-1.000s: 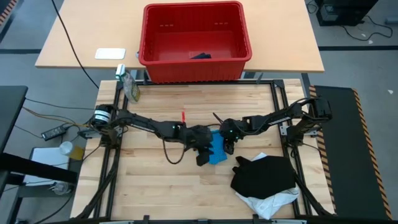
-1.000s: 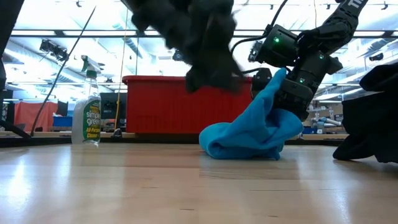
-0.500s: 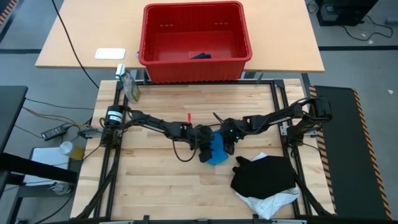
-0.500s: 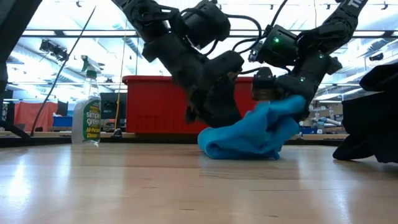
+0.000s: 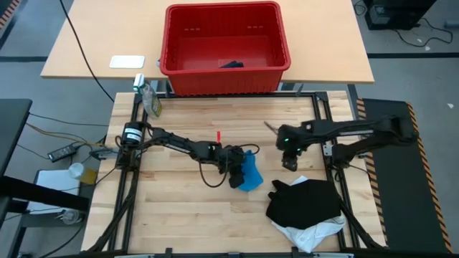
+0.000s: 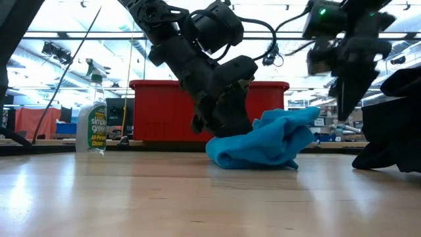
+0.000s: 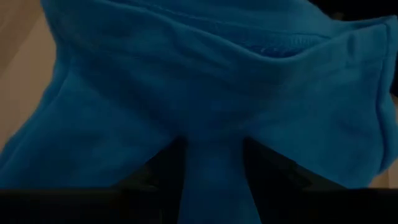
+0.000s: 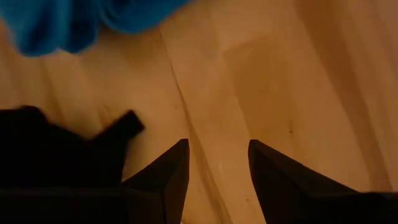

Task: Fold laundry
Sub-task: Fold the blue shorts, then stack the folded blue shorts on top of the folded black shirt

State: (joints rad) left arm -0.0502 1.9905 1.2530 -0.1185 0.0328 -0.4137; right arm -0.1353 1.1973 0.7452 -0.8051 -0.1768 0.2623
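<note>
Surface: the pale wooden slatted surface (image 5: 179,197) carries all the cloth; it is the landmark for every place below.
Basket: a red plastic rectangular basket (image 5: 226,46) stands on the separate desk beyond the far edge of the surface, with one small dark item inside.
Black garment: a large, crumpled black cloth garment (image 5: 305,203) lies at the near right corner of the surface.
White garment: a white soft cloth garment (image 5: 312,233) pokes out from under the black one, at the very near edge of the surface.
Blue garment: a smaller bright blue cloth garment (image 5: 249,175) sits bunched in a heap at the middle of the surface, apart from the black one.
Left gripper: the left gripper (image 5: 237,172) is low at the middle of the surface, jaws part open over the blue garment.
Right gripper: the right gripper (image 8: 214,168) hangs above bare wood right of the middle of the surface, jaws released and holding nothing.
Spray bottle: a clear plastic spray bottle (image 6: 91,118) stands at the far left corner of the surface.
Handling: the blue cloth looks light, limp and prone to sag, so it probably wants both grippers.
Where to hold: likely at a hem or two corners, to spread it flat.
</note>
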